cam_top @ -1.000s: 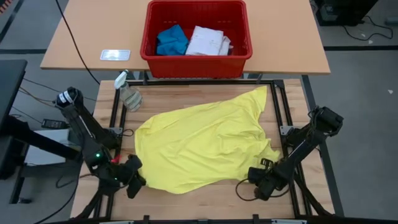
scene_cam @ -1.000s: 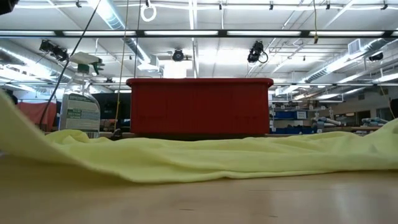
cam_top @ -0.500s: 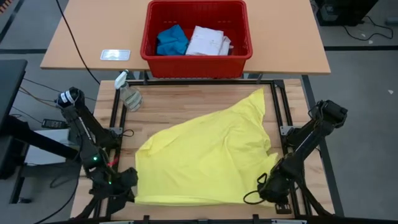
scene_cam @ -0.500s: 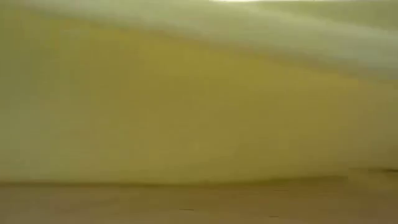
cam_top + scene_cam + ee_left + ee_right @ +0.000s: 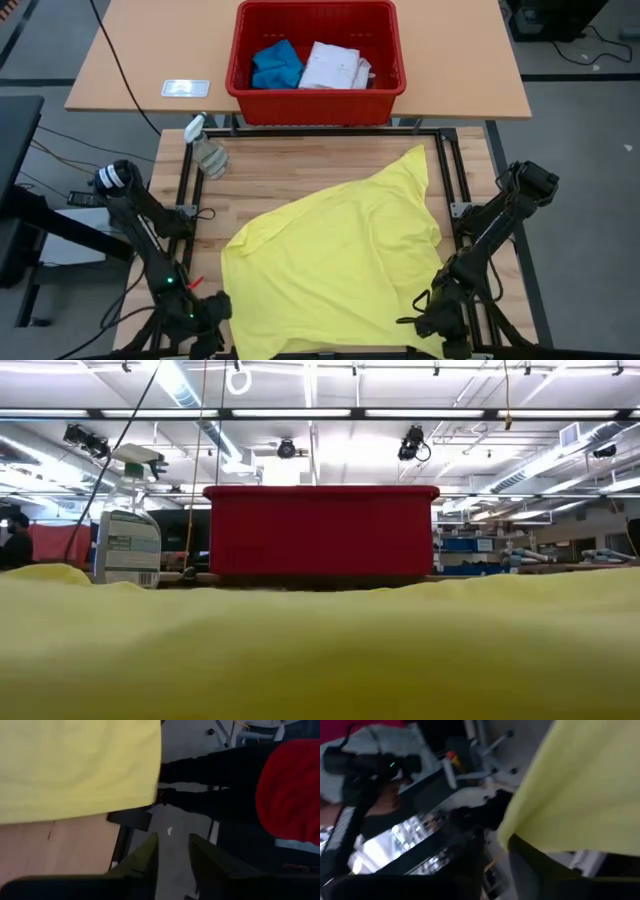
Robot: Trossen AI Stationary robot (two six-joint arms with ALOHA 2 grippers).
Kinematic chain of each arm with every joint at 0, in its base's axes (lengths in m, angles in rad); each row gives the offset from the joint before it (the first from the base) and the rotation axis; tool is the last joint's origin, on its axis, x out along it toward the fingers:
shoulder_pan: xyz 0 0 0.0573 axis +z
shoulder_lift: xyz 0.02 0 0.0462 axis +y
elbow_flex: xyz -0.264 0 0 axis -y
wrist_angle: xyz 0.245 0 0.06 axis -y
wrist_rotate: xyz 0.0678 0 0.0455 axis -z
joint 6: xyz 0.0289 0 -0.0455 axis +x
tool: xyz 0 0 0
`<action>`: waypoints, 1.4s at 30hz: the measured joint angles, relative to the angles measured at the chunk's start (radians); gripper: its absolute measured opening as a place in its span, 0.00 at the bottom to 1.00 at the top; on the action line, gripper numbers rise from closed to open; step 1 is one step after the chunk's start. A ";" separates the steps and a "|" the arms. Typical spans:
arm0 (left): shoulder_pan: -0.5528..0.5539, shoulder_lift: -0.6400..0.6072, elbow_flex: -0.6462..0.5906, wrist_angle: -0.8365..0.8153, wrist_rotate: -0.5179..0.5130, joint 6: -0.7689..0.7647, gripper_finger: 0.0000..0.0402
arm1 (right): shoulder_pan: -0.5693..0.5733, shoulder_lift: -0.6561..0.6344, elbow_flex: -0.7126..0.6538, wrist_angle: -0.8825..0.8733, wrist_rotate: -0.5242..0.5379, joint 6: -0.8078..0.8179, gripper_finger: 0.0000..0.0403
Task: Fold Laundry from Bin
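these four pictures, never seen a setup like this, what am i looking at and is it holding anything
Two dark robot arms work at a wooden table. The overhead picture shows both; one camera sits at table height, and one rides on each wrist. A bright yellow T-shirt lies spread on the table. Behind it a red plastic bin holds a blue piece and a white shirt; a clear spray bottle stands nearby. The left gripper is open and empty at the near edge. The right gripper sits at the shirt's near corner; its grip is unclear.
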 joint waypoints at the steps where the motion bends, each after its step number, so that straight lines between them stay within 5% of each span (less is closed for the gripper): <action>1: 0.003 -0.009 0.000 -0.031 0.000 -0.012 0.34 | -0.011 -0.004 0.000 0.012 -0.018 0.002 0.30; 11: 0.114 -0.065 0.000 -0.176 -0.084 -0.039 0.43 | -0.136 -0.120 0.001 -0.022 -0.031 -0.033 0.39; 20: 0.266 -0.066 0.000 -0.315 -0.085 0.017 0.43 | -0.144 -0.130 0.001 -0.604 0.158 -0.305 0.39; 24: 0.337 -0.066 -0.004 -0.424 -0.085 0.025 0.43 | -0.176 -0.132 0.000 -0.843 0.327 -0.412 0.39; 31: 0.506 -0.063 -0.005 -0.508 0.037 0.204 0.43 | -0.271 -0.132 0.000 -1.117 0.847 -0.442 0.39; 35: 0.598 -0.063 -0.005 -0.529 0.076 0.297 0.43 | -0.392 -0.132 -0.027 -1.062 1.007 -0.559 0.39; 42: 0.758 -0.063 -0.005 -0.513 0.223 0.475 0.43 | -0.683 -0.132 -0.180 -0.731 0.941 -0.798 0.39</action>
